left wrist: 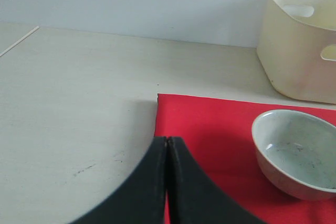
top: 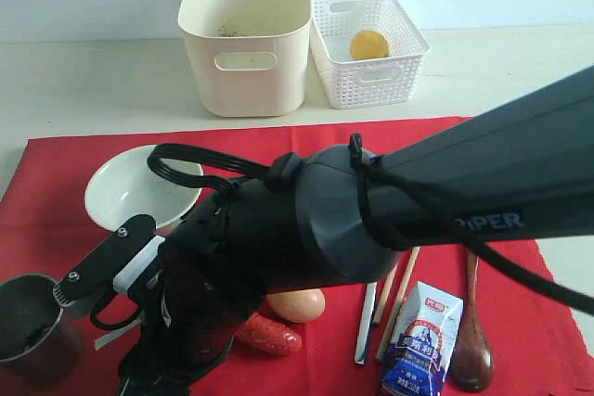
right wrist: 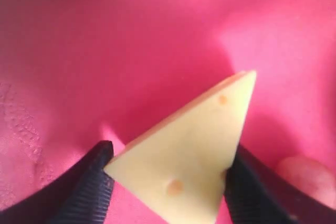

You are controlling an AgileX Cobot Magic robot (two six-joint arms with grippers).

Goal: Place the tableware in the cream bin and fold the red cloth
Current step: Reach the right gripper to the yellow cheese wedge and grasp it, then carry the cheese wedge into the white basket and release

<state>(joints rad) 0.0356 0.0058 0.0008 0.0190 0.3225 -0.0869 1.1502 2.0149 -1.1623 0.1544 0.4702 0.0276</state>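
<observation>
– Tableware: where does it sit?
– On the red cloth [top: 56, 192], which lies spread on the surface [top: 93, 81]. The pale bowl [top: 139, 187] is at the left, the steel cup [top: 32, 326] at the front left, and the chopsticks [top: 394, 299] and wooden spoon [top: 473, 340] at the right. The cream bin [top: 246, 44] stands behind the cloth.
– And the jaws?
– The right jaws press both sides of a cheese wedge [right wrist: 194, 156] just over the cloth. The left jaws are pressed together, holding nothing, by the cloth's corner near the bowl.
</observation>
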